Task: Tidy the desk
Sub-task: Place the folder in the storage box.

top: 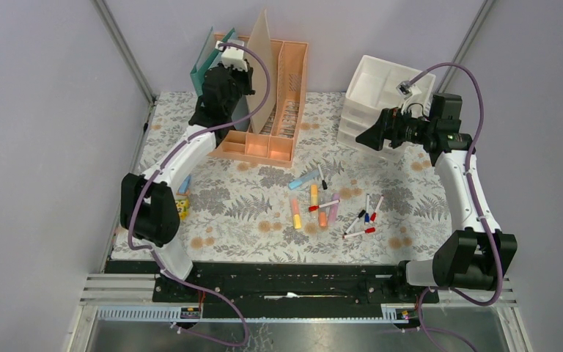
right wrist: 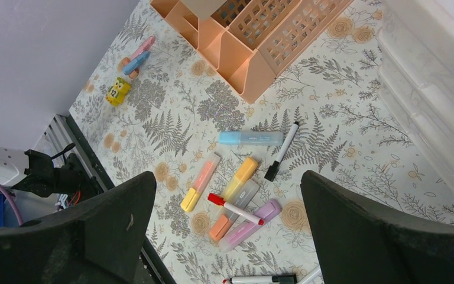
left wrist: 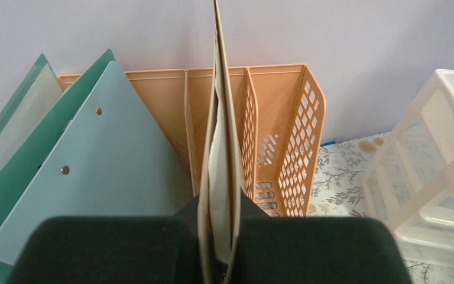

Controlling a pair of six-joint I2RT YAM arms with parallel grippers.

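counter (top: pixel 410 209): matt printed cloth
file rack (left wrist: pixel 284 136): smooth peach plastic, faint sheen
drawer unit (left wrist: pixel 443 177): glossy white plastic, semi-translucent
tan folder (left wrist: pixel 221 118): matt card
blue folder (left wrist: pixel 94 171): smooth plastic, metal rivets

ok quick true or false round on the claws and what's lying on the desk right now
1. The left claw is shut on a tan folder. True.
2. The right claw grips a red marker. False: it hangs open and empty.
3. Markers and highlighters lie loose on the desk. True.
4. In the top view, the peach file rack stands right of the white drawer unit. False: it stands left of it.
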